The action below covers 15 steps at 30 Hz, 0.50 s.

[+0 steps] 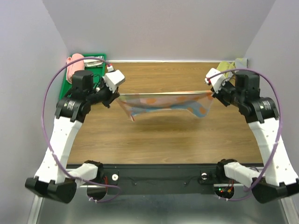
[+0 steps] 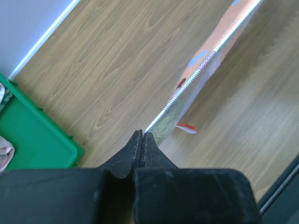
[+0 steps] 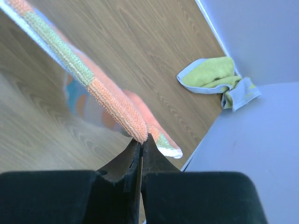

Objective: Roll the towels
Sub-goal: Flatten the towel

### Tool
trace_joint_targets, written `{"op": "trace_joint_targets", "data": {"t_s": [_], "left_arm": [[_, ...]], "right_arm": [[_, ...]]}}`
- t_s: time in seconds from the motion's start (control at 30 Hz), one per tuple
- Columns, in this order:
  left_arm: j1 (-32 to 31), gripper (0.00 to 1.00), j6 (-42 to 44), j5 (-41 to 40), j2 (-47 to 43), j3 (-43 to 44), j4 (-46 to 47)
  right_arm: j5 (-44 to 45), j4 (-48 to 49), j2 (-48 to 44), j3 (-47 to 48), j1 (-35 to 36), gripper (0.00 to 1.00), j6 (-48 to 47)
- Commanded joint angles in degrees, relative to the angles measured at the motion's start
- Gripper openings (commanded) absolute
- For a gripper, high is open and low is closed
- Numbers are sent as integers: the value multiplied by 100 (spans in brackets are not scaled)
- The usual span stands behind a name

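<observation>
A patterned towel (image 1: pixel 166 103), orange, blue and green, hangs stretched in the air between my two grippers above the wooden table. My left gripper (image 1: pixel 117 95) is shut on the towel's left corner; in the left wrist view its jaws (image 2: pixel 141 134) pinch the towel's edge (image 2: pixel 187 88). My right gripper (image 1: pixel 212 93) is shut on the right corner; in the right wrist view its jaws (image 3: pixel 141 140) pinch the orange edge (image 3: pixel 93 84). The towel's top edge is pulled straight, clear of the table.
A green tray (image 1: pixel 72 79) with a pink towel (image 1: pixel 74 63) sits at the back left; it also shows in the left wrist view (image 2: pixel 32 140). A yellow-green and blue towel (image 1: pixel 229 67) lies at the back right corner, also in the right wrist view (image 3: pixel 217 79). Walls enclose the table (image 1: pixel 159 140).
</observation>
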Motion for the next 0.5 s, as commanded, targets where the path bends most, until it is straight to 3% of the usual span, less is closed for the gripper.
{"op": "trace_joint_targets", "data": {"t_s": [0.0,0.13,0.33,0.37,0.4,0.43,0.47], "left_arm": [[152,0,540,-472,-389,-184,-523],[152,0,646,-673,-22,-228,-480],[152,0,470,-1025,1454,-79,380],[152,0,444,-1043,1683,-9,469],[152,0,366,-1061,2155,79,566],[152,0,313,-1235,2412,254,793],[152,0,242,-1358,2684,386,874]], "right_arm": [[493,-748,-153,45,-129,1,-830],[494,-556,286,-131,-138,0,-1050],[143,-2,2306,384,-138,1,-998],[81,42,2569,526,-129,4,-963],[-7,147,3155,710,-121,9,-823],[-34,183,3439,1086,-103,35,-718],[-51,192,3773,1351,-103,53,-612]]}}
